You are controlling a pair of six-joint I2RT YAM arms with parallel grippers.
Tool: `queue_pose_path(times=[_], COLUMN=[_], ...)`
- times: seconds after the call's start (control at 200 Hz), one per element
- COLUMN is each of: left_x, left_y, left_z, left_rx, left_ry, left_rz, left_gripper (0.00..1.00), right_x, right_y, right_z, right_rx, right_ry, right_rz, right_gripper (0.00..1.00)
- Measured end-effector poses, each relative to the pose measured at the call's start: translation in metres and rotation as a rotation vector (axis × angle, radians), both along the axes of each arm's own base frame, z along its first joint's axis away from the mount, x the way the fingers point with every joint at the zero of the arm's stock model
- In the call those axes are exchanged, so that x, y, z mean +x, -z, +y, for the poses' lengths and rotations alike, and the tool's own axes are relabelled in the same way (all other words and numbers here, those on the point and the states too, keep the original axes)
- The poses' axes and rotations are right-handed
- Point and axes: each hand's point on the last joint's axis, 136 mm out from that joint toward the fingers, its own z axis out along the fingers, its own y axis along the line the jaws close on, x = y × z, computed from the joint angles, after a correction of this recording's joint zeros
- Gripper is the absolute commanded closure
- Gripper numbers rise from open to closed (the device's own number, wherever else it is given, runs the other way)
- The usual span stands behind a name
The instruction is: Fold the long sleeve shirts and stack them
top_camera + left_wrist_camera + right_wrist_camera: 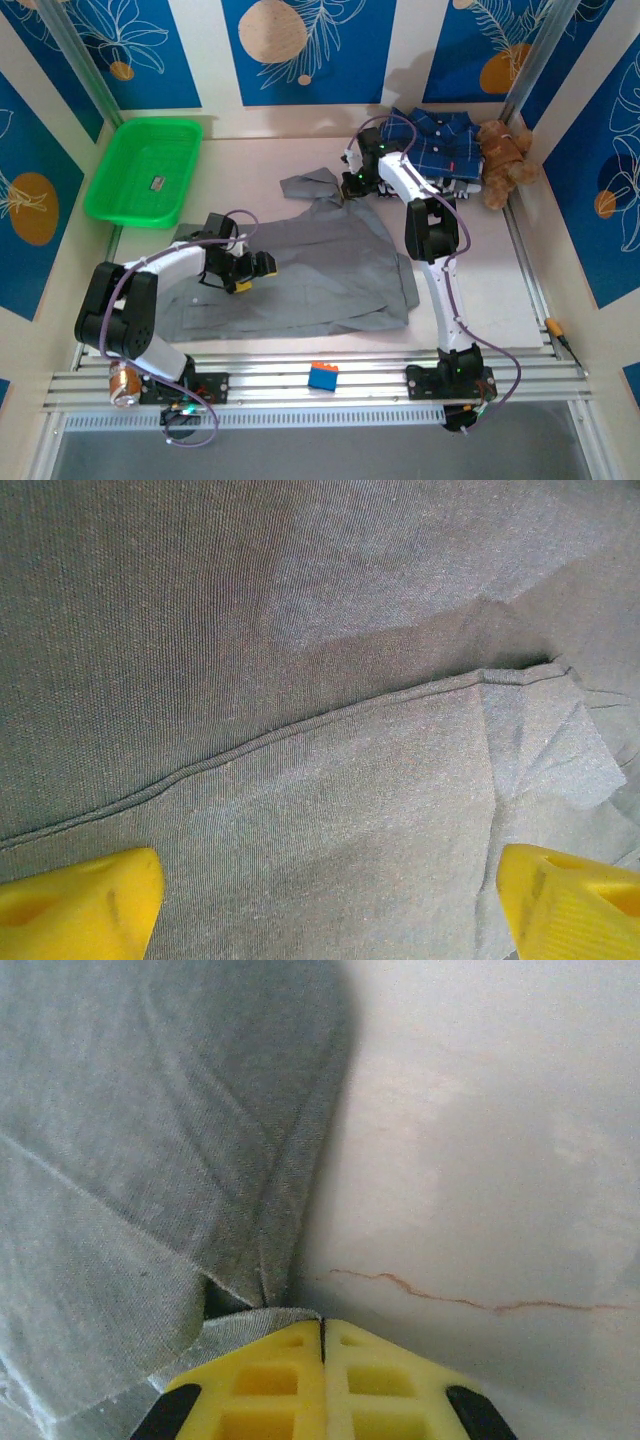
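Note:
The grey long sleeve shirt lies spread across the middle of the table. Its cloth passes under my left gripper, which hangs open over the shirt's left part, close above a stitched hem. At the shirt's far edge, my right gripper is shut. Its yellow fingertips are pressed together, with a fold of the grey cloth drawn up into the tip. The navy plaid shirt lies folded on a stack at the back right, behind the right arm.
A brown teddy bear sits by the plaid shirt in the back right corner. A green tray stands at the back left. A blue block and a can rest on the front rail. Bare table lies right of the right gripper.

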Motion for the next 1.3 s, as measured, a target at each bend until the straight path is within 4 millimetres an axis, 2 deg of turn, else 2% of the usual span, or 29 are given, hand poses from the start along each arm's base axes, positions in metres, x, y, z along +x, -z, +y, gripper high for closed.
queue_pose_path(times=[0.215, 0.495, 0.68, 0.79, 0.89, 0.99, 1.07, 1.171, 1.301], left_x=[0.002, 0.003, 0.006, 0.019, 0.05, 0.084, 0.1, 0.111, 0.115], left_y=[0.0, 0.002, -0.003, -0.025, -0.07, -0.114, -0.13, -0.12, -0.087], left_z=[0.003, 0.007, 0.006, 0.006, 0.01, 0.032, 0.056, 0.086, 0.11], left_rx=[0.001, -0.002, -0.014, -0.014, 0.002, 0.075, 0.169, 0.31, 0.437], left_ry=[-0.011, -0.033, -0.053, -0.07, -0.095, -0.14, -0.167, -0.161, -0.108], left_rz=[0.0, 0.004, 0.005, -0.02, -0.11, -0.221, -0.263, -0.244, -0.159], left_gripper=[0.13, 0.12, 0.11, 0.09, 0.08, 0.08, 0.08, 0.1, 0.11], right_x=[0.015, 0.027, 0.022, 0.02, 0.021, 0.021, 0.02, 0.018, 0.012], right_y=[-0.005, -0.046, -0.041, -0.034, -0.033, -0.032, -0.028, -0.025, -0.021], right_z=[-0.009, -0.027, -0.034, -0.037, -0.038, -0.039, -0.041, -0.044, -0.049], right_rx=[-0.044, -0.085, -0.1, -0.115, -0.12, -0.127, -0.139, -0.152, -0.178], right_ry=[0.064, 0.183, 0.235, 0.248, 0.25, 0.253, 0.253, 0.25, 0.248], right_rz=[-0.058, -0.159, -0.148, -0.139, -0.142, -0.145, -0.142, -0.137, -0.127], right_gripper=[1.0, 1.0, 1.0, 1.0, 1.0, 1.0, 1.0, 1.0, 1.0])
